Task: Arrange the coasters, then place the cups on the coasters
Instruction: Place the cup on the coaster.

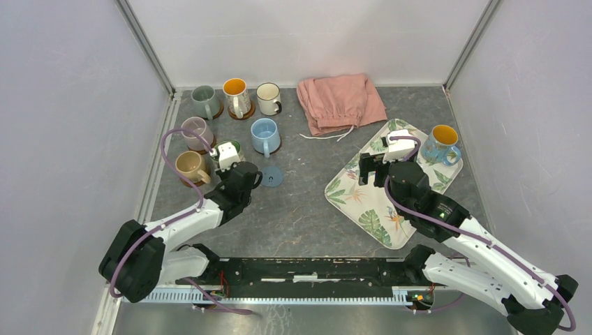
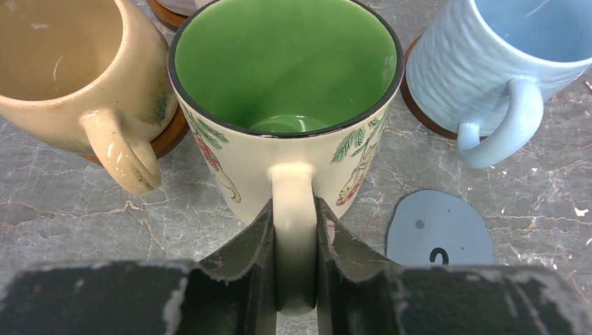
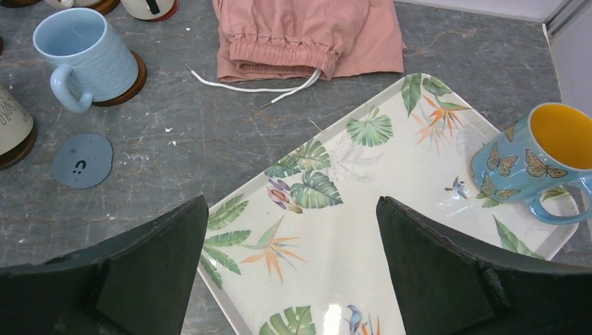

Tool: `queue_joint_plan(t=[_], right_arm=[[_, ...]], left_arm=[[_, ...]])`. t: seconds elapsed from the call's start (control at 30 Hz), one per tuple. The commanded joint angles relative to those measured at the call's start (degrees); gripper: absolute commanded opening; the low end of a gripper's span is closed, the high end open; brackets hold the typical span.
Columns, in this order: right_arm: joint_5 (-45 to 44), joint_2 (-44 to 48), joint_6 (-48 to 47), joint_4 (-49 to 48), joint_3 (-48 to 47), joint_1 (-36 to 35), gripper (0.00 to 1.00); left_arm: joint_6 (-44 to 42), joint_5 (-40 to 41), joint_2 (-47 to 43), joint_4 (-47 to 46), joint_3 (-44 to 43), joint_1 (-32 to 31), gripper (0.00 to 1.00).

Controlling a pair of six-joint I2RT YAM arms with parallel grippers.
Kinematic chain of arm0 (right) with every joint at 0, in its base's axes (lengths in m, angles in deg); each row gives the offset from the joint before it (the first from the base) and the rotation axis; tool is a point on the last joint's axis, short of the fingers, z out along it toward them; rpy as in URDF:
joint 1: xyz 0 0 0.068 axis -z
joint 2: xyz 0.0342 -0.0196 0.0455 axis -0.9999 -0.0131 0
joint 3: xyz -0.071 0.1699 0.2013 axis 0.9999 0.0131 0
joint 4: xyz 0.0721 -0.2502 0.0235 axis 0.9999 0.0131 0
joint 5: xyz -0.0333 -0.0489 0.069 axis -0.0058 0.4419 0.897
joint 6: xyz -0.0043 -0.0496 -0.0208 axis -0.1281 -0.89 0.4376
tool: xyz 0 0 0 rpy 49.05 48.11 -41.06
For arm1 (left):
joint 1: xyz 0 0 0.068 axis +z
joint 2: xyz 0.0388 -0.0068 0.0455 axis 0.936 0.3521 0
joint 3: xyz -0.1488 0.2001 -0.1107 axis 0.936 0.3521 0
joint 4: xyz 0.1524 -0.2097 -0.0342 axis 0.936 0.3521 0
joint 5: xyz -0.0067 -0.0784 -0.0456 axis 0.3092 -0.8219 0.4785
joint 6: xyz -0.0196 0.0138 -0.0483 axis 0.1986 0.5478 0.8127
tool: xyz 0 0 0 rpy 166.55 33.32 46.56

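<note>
Cups mostly sit bunched at the far left, but going from the nearest: the left end effector [image 2: 294, 223] is clamped tight on the handle of the cream ceramic mug with the green inside [image 2: 286, 70], which stands upright. Just to that mug's right, the flat blue-grey round coaster [image 2: 438, 229] lies bare on the grey marbled surface [image 1: 307, 209], with nothing on it.

Over on the right, the right end effector [image 3: 290, 202] hangs above the white leaf-patterned tray [image 3: 391, 174], jaws spread wide with nothing between them. The blue butterfly mug with the orange inside [image 3: 544, 157] sits on the tray's far right corner.

Flanking the green one are the beige glazed mug [image 2: 63, 63] on the left, on a brown wooden coaster [image 2: 171, 136], and the ribbed light blue mug [image 2: 502, 49] on the right, also on a brown disc.

Behind the beige one is the lilac mug [image 1: 197, 130]. The far row has the grey-green mug [image 1: 204, 100], the tall orange-inside mug [image 1: 236, 94] and the small cream mug [image 1: 268, 97], the first two on brown discs. Farthest back to the right is the crumpled pink cloth with a white drawstring [image 1: 338, 101].
</note>
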Motion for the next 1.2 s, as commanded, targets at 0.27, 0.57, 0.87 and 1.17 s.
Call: queue_joint_plan(t=[0.27, 0.57, 0.87, 1.17], right_arm=[[0.01, -0.06, -0.18, -1.87, 0.40, 0.05, 0.98], [0.34, 0.08, 0.30, -2.29, 1.60, 0.01, 0.98], [0.45, 0.77, 0.57, -2.14, 3.00, -0.04, 0.98], [0.89, 2.14, 0.32, -1.45, 4.60, 0.00, 0.98]], left_arm=[[-0.01, 2.42, -2.05, -8.42, 2.10, 0.15, 0.02], [3.79, 1.93, -0.48, -6.83, 3.50, -1.49, 0.02], [15.08, 5.67, 3.89, 0.32, 3.01, -5.60, 0.02], [22.50, 5.15, 5.57, 2.67, 4.65, -7.22, 0.03]])
